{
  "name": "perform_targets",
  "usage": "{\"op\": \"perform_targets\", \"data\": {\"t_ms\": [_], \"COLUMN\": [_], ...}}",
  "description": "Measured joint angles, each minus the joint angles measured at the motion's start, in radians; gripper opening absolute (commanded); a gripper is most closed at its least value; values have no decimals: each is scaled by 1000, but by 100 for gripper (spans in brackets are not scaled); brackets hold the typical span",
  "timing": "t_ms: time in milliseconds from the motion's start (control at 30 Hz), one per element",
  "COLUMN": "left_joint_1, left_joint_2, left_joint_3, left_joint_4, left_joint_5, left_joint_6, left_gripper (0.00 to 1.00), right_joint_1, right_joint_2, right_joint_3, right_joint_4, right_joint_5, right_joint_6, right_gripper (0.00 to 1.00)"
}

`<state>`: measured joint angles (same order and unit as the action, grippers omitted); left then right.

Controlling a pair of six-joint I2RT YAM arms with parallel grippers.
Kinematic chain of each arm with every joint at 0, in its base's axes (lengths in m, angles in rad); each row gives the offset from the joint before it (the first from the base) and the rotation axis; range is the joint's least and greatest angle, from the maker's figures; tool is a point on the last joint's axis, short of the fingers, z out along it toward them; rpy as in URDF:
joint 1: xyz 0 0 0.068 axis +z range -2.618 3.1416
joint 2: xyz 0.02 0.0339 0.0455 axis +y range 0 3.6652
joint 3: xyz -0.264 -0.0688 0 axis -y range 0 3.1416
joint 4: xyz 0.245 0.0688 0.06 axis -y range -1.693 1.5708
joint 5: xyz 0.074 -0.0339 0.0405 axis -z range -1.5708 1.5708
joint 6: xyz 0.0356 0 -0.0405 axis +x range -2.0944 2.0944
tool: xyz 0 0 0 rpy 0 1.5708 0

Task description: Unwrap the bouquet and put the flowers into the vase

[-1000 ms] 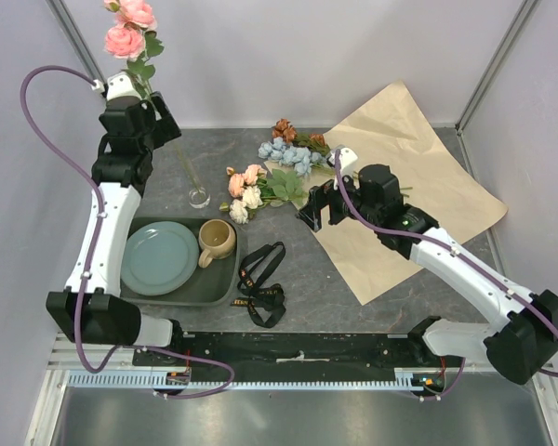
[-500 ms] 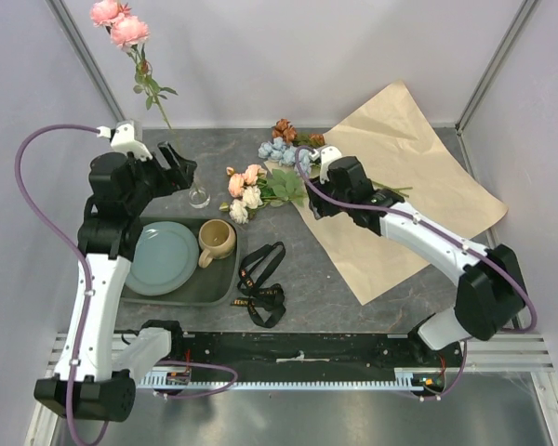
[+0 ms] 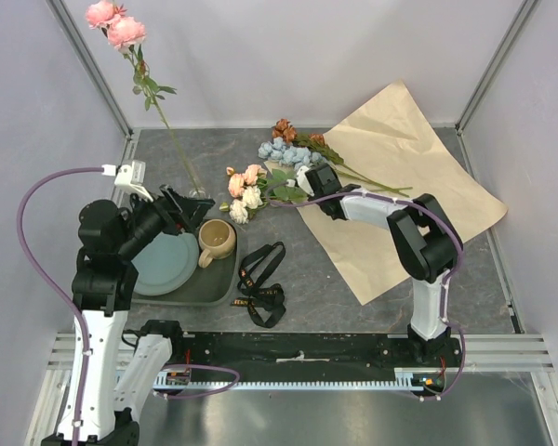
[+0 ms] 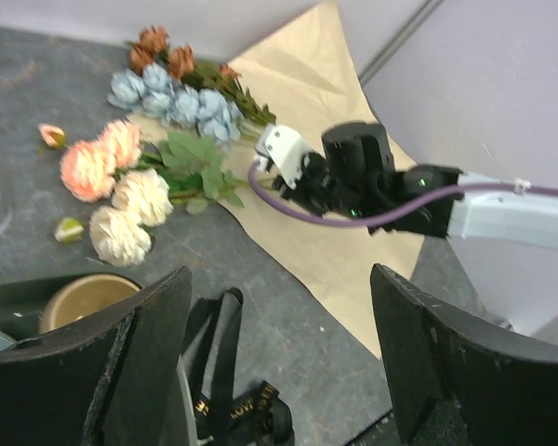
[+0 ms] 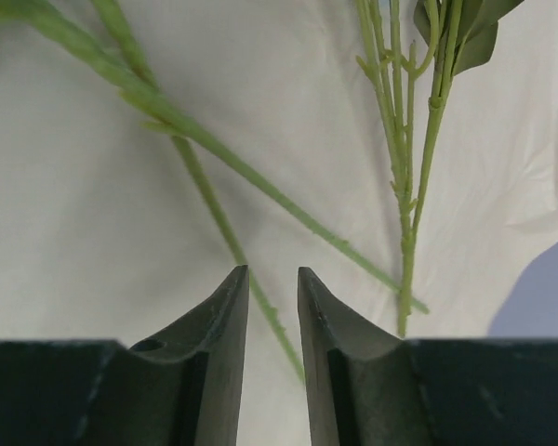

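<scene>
The kraft paper (image 3: 418,158) is lying open on the far right, and the right gripper (image 5: 272,279) is low over it at the stems, not dragging it along. The flowers (image 3: 251,190) are lying far centre, heads left of the paper, stems crossing on it, so lifting one risks tugging its tangled neighbours. The vase (image 3: 198,193), far left, is holding a tall, leaning pink rose (image 3: 116,26) and looks easy to tip. The right fingers are standing nearly together about a green stem (image 5: 214,218); whether they are pinching it I cannot tell. The left gripper (image 4: 279,274) is hovering spread wide and empty beside the mug (image 3: 216,240).
</scene>
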<state>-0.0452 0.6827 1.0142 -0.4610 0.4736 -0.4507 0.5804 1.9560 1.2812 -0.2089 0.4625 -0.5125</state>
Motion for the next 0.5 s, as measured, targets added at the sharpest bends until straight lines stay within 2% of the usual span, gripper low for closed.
{"op": "perform_targets", "data": {"t_ms": [300,500], "left_joint_1": [0,0], "left_joint_2": [-38,-53], "left_joint_3": [-75,-81], "left_joint_4": [-5,-2], "left_joint_5": [81,89], "left_joint_6": [-50,-55], "left_gripper": [82,82], "right_joint_1": [-63,-58], "right_joint_2": [49,82], "right_joint_3": [5,1], "right_joint_4": [121,158], "right_joint_5": [-48,-135], "right_joint_6": [-275,-374], "right_gripper": [40,55]}}
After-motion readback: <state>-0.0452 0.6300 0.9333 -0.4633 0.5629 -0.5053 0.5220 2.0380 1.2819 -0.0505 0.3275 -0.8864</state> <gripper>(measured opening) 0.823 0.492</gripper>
